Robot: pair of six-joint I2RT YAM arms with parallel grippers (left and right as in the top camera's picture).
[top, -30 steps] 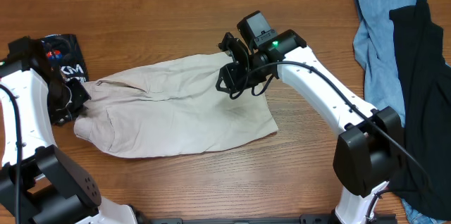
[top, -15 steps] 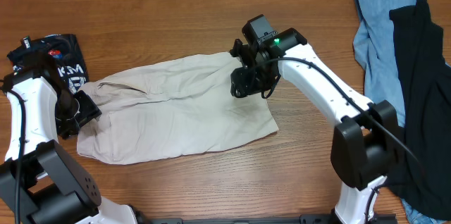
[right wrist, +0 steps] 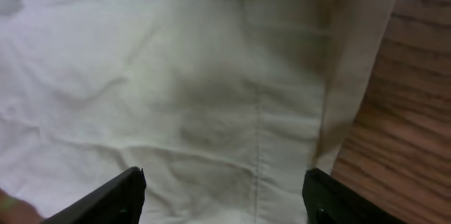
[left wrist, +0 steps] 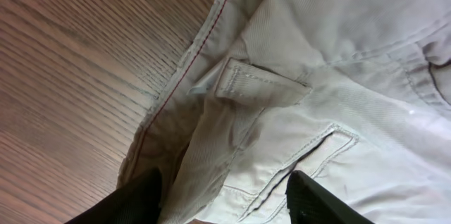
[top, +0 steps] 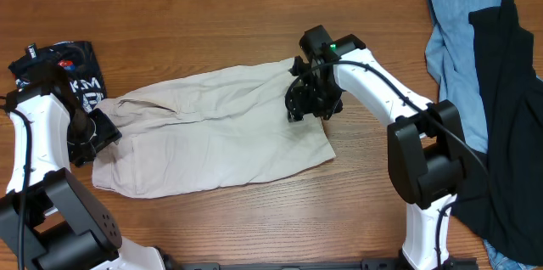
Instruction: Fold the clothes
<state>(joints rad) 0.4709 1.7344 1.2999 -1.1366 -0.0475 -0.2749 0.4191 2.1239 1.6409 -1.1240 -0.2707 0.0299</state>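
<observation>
The pale beige shorts [top: 212, 134] lie folded flat across the middle of the table, waistband to the left and leg hems to the right. My left gripper [top: 95, 134] hovers at the waistband end. In the left wrist view it [left wrist: 225, 182] stands open over the belt loop [left wrist: 254, 86] and slit pocket [left wrist: 303, 160], gripping nothing. My right gripper [top: 307, 102] is above the hem end near the shorts' right edge. The right wrist view shows it [right wrist: 225, 182] open wide, with smooth beige cloth [right wrist: 176, 76] lying beneath the fingers.
A dark printed garment [top: 72, 70] lies folded at the far left, just behind my left arm. A light blue garment [top: 454, 41] and a black one [top: 509, 117] are heaped along the right edge. Bare wood [top: 254, 15] shows behind the shorts.
My left gripper has let go of the waistband, opened and lowered slightly. My right gripper has opened and slid right along the shorts toward the hem edge.
</observation>
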